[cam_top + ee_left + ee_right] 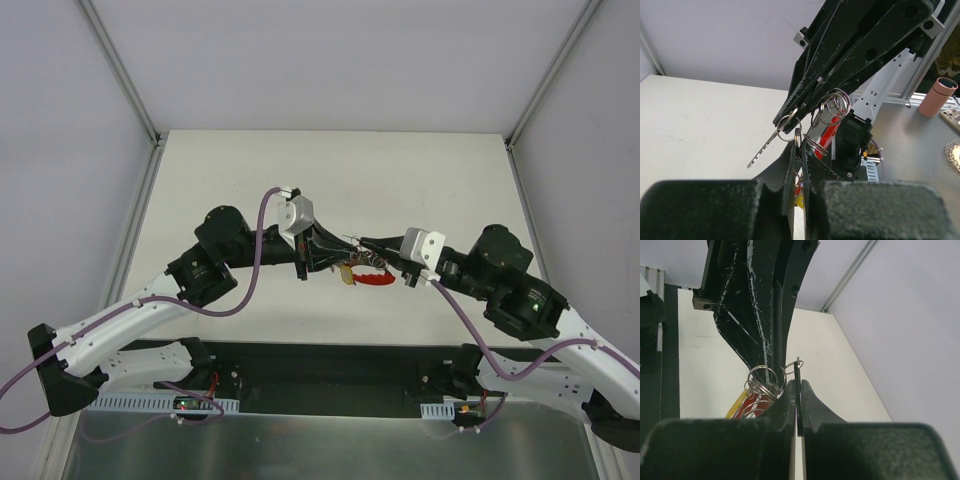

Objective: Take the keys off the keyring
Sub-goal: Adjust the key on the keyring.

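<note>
My right end effector [798, 390], closest to view, is pinched narrow on a thin key [798, 372] seen edge-on. My left end effector [800, 155] is closed tight on the keyring [826, 114], its red piece [827, 137] dangling. Everything is held above the bench [250, 170]. I judge the key is mid-removal; next I must work it round the ring's coil without losing either grip.

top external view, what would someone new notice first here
Over the white table, the black left gripper and right gripper meet tip to tip, both pinching a tangle of thin metal keyrings with a red plastic piece. In the left wrist view, one slim silvery key juts out.
</note>
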Controlling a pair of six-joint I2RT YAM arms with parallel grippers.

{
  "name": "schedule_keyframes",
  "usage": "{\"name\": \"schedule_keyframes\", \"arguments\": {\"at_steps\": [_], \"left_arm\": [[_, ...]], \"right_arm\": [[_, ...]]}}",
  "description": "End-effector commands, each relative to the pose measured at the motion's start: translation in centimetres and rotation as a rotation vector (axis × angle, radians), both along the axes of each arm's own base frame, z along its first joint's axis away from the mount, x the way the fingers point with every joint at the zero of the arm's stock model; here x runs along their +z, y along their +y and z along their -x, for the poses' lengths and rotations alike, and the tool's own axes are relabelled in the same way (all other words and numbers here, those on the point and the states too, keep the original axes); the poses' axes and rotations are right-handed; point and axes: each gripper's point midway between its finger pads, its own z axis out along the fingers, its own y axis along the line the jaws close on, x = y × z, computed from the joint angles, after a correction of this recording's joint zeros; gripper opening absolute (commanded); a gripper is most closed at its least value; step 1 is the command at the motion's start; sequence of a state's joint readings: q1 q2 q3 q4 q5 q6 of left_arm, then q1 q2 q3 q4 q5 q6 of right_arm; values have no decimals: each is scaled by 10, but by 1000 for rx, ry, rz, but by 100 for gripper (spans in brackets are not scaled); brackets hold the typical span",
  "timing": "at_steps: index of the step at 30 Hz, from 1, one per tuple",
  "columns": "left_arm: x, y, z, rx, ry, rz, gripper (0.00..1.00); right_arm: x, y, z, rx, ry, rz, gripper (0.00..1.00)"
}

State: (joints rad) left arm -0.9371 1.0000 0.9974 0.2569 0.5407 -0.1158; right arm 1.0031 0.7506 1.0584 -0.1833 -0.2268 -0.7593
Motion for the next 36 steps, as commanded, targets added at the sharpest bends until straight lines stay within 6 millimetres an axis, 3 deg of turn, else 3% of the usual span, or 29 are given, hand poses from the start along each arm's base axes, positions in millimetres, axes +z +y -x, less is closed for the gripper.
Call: {"name": "schedule_keyframes", "arguments": {"at_steps": [1,6,7,9,10,20,28,36], "left_arm": [[23,2,11,-37,-64,78,0],[22,3,6,-9,-91,98,0],[17,7,5,11,-123,102,0],[25,14,5,36,-216,153,0],[16,16,-1,68,-263,143,0],[37,26,-15,161,-500,212,0],[47,25,-10,88,-656,213,0],[38,23,-6,41,-908,139,0]], "right_arm": [[16,2,7,36,-19,-61,1],[13,1,7,32,-15,-56,1],[11,1,6,29,-15,-50,1],[7,-1,5,19,-21,-32,1],[4,-1,4,14,-21,-22,1],[-13,6,6,50,6,25,1],[-17,8,2,33,2,12,1],[-15,2,-8,-18,-96,18,1]]}}
